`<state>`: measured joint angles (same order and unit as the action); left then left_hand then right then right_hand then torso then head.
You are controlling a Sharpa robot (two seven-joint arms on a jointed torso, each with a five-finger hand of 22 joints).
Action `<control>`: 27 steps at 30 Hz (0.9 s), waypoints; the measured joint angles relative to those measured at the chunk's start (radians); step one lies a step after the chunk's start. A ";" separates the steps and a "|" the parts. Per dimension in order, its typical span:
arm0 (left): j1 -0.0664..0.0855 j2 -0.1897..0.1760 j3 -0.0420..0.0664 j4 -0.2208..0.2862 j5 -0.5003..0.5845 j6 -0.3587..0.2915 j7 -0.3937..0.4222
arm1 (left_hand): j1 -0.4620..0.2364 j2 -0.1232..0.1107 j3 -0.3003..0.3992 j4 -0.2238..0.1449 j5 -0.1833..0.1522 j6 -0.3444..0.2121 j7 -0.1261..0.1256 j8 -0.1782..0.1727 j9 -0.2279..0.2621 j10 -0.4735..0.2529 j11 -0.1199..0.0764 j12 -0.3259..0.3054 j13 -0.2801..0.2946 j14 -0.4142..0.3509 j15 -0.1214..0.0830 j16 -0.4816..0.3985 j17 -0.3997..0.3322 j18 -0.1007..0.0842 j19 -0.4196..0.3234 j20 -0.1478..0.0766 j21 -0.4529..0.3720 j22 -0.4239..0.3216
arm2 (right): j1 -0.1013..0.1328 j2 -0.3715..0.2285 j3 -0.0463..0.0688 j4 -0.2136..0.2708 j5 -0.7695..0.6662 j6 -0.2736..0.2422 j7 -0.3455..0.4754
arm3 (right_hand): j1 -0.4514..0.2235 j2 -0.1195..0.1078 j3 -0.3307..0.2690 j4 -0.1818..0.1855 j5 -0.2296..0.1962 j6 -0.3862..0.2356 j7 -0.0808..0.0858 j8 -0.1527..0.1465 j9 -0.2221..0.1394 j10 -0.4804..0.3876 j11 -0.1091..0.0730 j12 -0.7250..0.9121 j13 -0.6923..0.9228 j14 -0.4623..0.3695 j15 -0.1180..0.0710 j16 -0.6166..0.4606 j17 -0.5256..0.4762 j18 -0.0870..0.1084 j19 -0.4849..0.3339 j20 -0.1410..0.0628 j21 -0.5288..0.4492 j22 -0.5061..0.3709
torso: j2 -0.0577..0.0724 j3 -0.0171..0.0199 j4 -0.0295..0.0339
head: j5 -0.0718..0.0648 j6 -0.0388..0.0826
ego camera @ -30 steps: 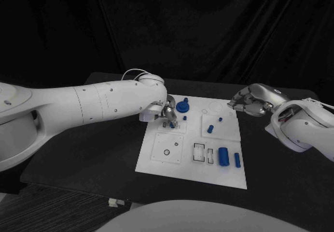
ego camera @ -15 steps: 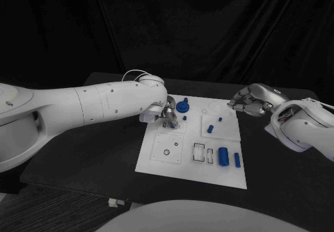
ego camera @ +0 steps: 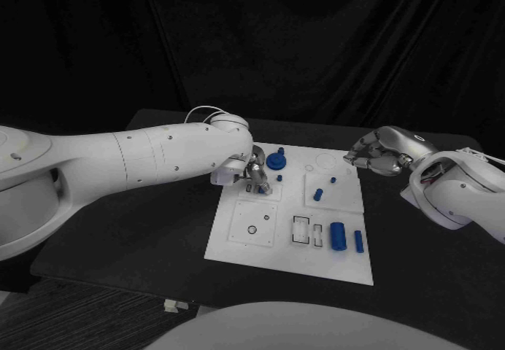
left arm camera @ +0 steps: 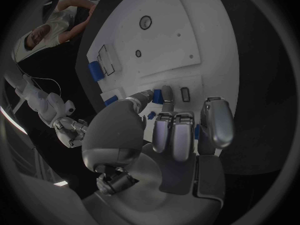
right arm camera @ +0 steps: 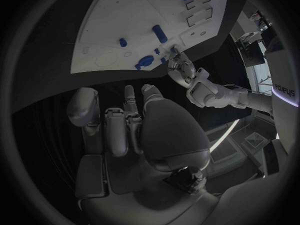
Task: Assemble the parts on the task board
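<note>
Pinching a small blue plastic peg (left arm camera: 166, 94) over the white task board's (ego camera: 247, 237) far-left corner, the left hand (ego camera: 252, 173) grips its top; light, rigid, likely slippery. Right hand (ego camera: 376, 154) hovers curled, empty.

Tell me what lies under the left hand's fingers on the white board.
Under the left hand, a small blue peg stands at the fingertips beside a dark rectangular slot in the white task board. Whether the fingers actually pinch the peg is hidden, as is the board beneath the palm.
</note>
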<state>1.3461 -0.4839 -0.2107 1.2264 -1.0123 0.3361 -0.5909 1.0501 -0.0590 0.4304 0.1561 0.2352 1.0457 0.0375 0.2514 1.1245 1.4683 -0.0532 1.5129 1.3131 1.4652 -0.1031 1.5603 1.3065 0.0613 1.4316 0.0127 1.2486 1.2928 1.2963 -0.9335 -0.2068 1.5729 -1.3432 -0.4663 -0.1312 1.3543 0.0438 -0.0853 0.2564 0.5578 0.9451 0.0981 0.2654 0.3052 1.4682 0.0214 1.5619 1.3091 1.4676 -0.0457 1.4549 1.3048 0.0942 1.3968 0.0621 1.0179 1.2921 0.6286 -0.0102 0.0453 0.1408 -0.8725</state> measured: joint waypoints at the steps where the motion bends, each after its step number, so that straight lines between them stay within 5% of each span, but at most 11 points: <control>1: 0.000 0.000 0.000 0.000 0.000 0.000 0.000 | 0.000 0.000 0.000 0.000 0.000 0.000 0.000 0.000 0.000 0.000 0.000 0.000 0.000 0.000 0.000 0.000 0.000 0.000 0.000 0.000 0.000 0.000 | 0.000 0.000 0.000 0.000 0.000 0.000 0.000 | 0.000 0.000 0.000 0.000 0.000 0.000 0.000 0.000 0.000 0.000 0.000 0.000 0.000 0.000 0.000 0.000 0.000 0.000 0.000 0.000 0.000 0.000 | 0.000 0.0000 0.0000 | 0.000 0.000; 8: -0.001 0.000 0.000 -0.002 0.000 0.001 0.000 | 0.000 0.000 -0.014 0.013 0.001 0.004 -0.004 0.000 -0.001 0.000 0.000 0.000 0.000 0.000 0.000 0.000 0.000 0.000 0.000 0.000 0.000 0.000 | 0.000 0.000 0.000 0.000 0.000 0.001 0.000 | 0.006 0.006 0.000 0.000 0.000 0.000 0.000 0.000 0.000 0.000 0.000 0.001 0.004 0.000 0.000 0.000 0.000 0.000 0.000 0.000 -0.009 0.000 | 0.000 0.0001 0.0002 | 0.000 0.000; 12: -0.001 -0.001 0.000 -0.002 0.000 0.001 0.001 | 0.000 0.000 -0.014 0.013 0.033 0.004 -0.004 0.000 -0.001 0.000 0.000 0.000 0.000 0.000 0.000 0.000 0.000 0.000 0.000 0.000 0.000 0.000 | 0.000 0.000 0.000 0.000 0.000 0.001 0.000 | 0.006 0.006 0.000 0.000 0.000 0.000 0.000 0.000 0.000 0.000 0.000 0.001 0.004 0.000 0.000 0.000 0.000 0.000 0.000 0.000 -0.009 0.000 | 0.000 0.0001 0.0002 | 0.001 0.000; 15: -0.001 -0.002 0.000 -0.001 0.000 0.000 0.003 | 0.000 0.000 -0.027 0.000 0.152 0.004 -0.004 0.000 0.000 0.000 0.000 0.000 0.000 0.000 0.000 0.000 0.000 0.000 0.000 0.000 0.000 0.000 | 0.000 0.000 0.000 0.000 0.000 0.002 0.000 | 0.006 0.006 0.000 0.000 0.000 0.000 0.000 0.000 0.000 0.000 0.000 0.001 0.004 0.000 0.000 0.000 0.000 0.000 0.000 0.000 -0.009 0.000 | 0.000 0.0001 0.0002 | 0.001 0.000; 18: -0.001 -0.003 0.000 -0.001 0.000 -0.001 0.006 | 0.000 0.000 -0.027 -0.001 0.224 0.004 -0.004 0.000 0.000 0.000 0.000 0.000 0.000 0.000 0.000 0.000 0.000 0.000 0.000 0.000 0.000 0.000 | 0.000 0.000 0.000 0.000 0.000 0.002 0.000 | 0.006 0.006 0.000 0.000 0.000 0.000 0.000 0.000 0.000 0.000 0.000 0.001 0.004 0.000 0.000 0.000 0.000 0.000 0.000 0.000 -0.009 0.000 | 0.000 0.0001 0.0002 | 0.001 0.000; 23: -0.001 -0.004 0.000 -0.001 0.000 -0.004 0.011 | 0.000 0.000 -0.017 -0.010 0.285 0.010 0.004 -0.008 0.001 0.000 0.000 0.000 0.000 0.000 0.000 0.000 0.000 0.000 0.000 0.000 -0.008 0.000 | 0.000 0.000 0.000 0.000 0.000 0.003 -0.001 | 0.006 0.006 0.000 0.000 0.000 0.000 0.000 0.000 0.000 0.000 0.000 0.001 0.004 0.000 0.000 0.000 0.000 0.000 0.000 0.000 -0.009 0.000 | 0.000 0.0001 0.0002 | 0.001 0.000; 27: -0.001 -0.005 0.000 -0.002 0.000 -0.008 0.015 | 0.000 0.000 0.001 -0.029 0.294 0.010 0.004 -0.008 0.002 0.000 0.000 0.000 0.000 0.000 0.000 0.000 0.000 0.000 0.000 0.000 -0.008 0.000 | 0.000 0.000 0.000 0.000 0.000 0.004 -0.001 | 0.006 0.006 0.000 0.000 0.000 0.000 0.000 0.000 0.000 0.000 0.000 0.001 0.004 0.000 0.000 0.000 0.000 0.000 0.000 0.000 -0.009 0.000 | 0.000 0.0000 0.0002 | 0.000 0.000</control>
<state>1.3449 -0.4887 -0.2111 1.2248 -1.0122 0.3283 -0.5762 1.0505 -0.0589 0.4318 0.1273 0.5289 1.0562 0.0415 0.2435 1.1261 1.4683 -0.0533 1.5128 1.3131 1.4652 -0.1031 1.5602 1.3065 0.0614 1.4317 0.0126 1.2405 1.2928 1.2963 -0.9337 -0.2068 1.5729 -1.3432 -0.4620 -0.1323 1.3605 0.0500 -0.0853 0.2564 0.5578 0.9451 0.0981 0.2654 0.3054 1.4682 0.0214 1.5628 1.3130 1.4676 -0.0457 1.4549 1.3048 0.0941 1.3968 0.0621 1.0084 1.2921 0.6285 -0.0102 0.0454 0.1413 -0.8725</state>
